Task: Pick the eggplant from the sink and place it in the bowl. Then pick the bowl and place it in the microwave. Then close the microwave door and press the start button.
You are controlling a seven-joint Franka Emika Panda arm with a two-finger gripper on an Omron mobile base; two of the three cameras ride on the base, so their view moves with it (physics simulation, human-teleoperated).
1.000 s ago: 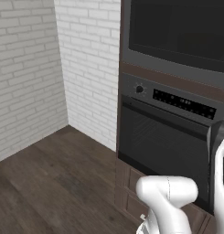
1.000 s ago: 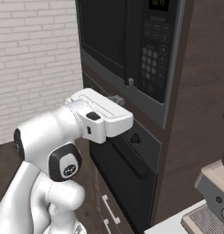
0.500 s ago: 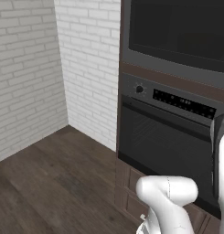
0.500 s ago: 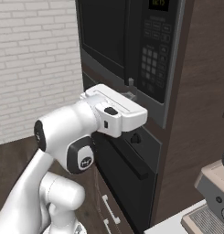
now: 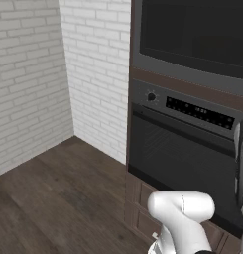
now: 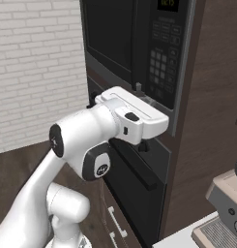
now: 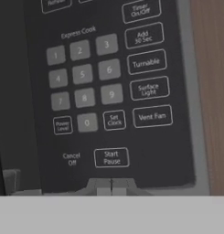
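The microwave (image 6: 121, 36) is built into the dark cabinet, and its microwave door (image 5: 192, 34) is closed flat. My gripper (image 6: 138, 87) is shut with nothing in it. It is held just below the side keypad (image 6: 161, 57), pointing at the panel. In the hand view my gripper (image 7: 111, 186) has its tips pressed together right under the Start/Pause button (image 7: 111, 157), a short gap from it. The eggplant, the bowl and the sink are out of view.
A black oven (image 5: 182, 158) with a knob (image 5: 151, 97) sits directly under the microwave, with drawers (image 6: 116, 220) below it. A coffee machine (image 6: 225, 206) stands on the counter at the right. A white brick wall (image 5: 29, 74) and wooden floor (image 5: 58, 198) lie to the left.
The hand has travelled up and to the right towards the keypad. It stayed shut. The base views have not shifted.
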